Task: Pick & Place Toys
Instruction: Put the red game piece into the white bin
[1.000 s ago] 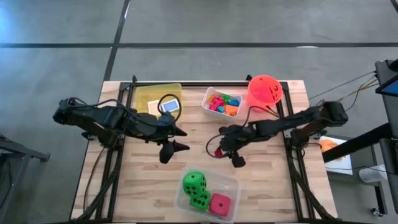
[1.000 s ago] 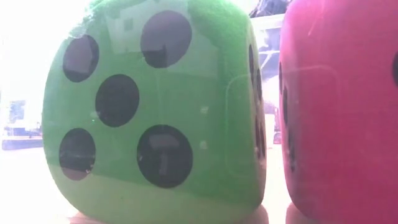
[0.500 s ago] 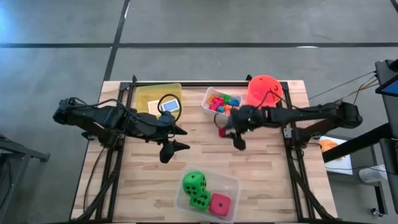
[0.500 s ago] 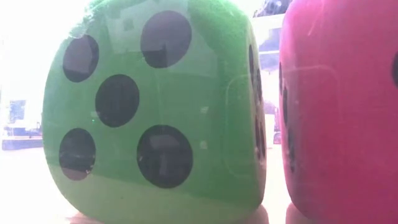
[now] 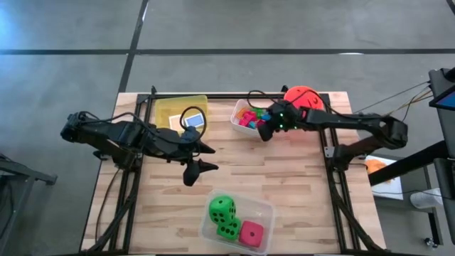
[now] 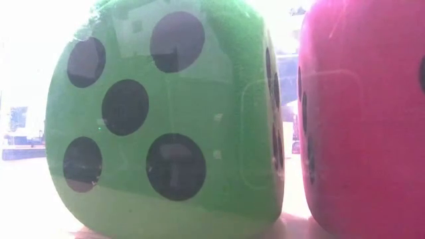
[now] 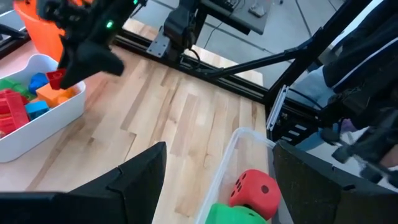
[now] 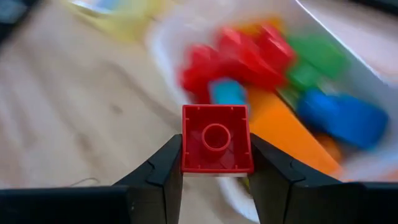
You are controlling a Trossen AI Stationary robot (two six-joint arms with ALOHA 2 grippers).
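My right gripper (image 5: 265,131) is shut on a small red block (image 8: 216,140) and hangs over the near rim of the white tub (image 5: 235,118), which holds several bright blocks (image 5: 252,116). The left wrist view shows the same red block (image 7: 56,78) below that gripper (image 7: 79,52), above the tub (image 7: 43,118). My left gripper (image 5: 211,157) stands open and holds nothing, left of the table's middle. Two green dice (image 5: 225,217) and a pink die (image 5: 250,233) lie in a clear tub (image 5: 266,211) at the near edge. My right gripper pinches the red block by two opposite sides (image 8: 186,144) between its two fingers, at their free ends. The fingers slant down from the table's right toward the tub. The block is lifted clear, and its hollow underside (image 8: 216,135) faces the wrist camera.
A yellow tub (image 5: 169,111) with a blue tile (image 5: 193,121) sits at the far left. An orange bucket (image 5: 304,101) stands right of the white tub, close behind my right arm. In the low view, the green die (image 6: 166,113) and pink die (image 6: 362,113) block everything else.
My right gripper has carried the red block from the table's middle toward the far edge, up to the white tub, and has rolled its wrist on the way. The block is now clear of the table, over the tub's rim.
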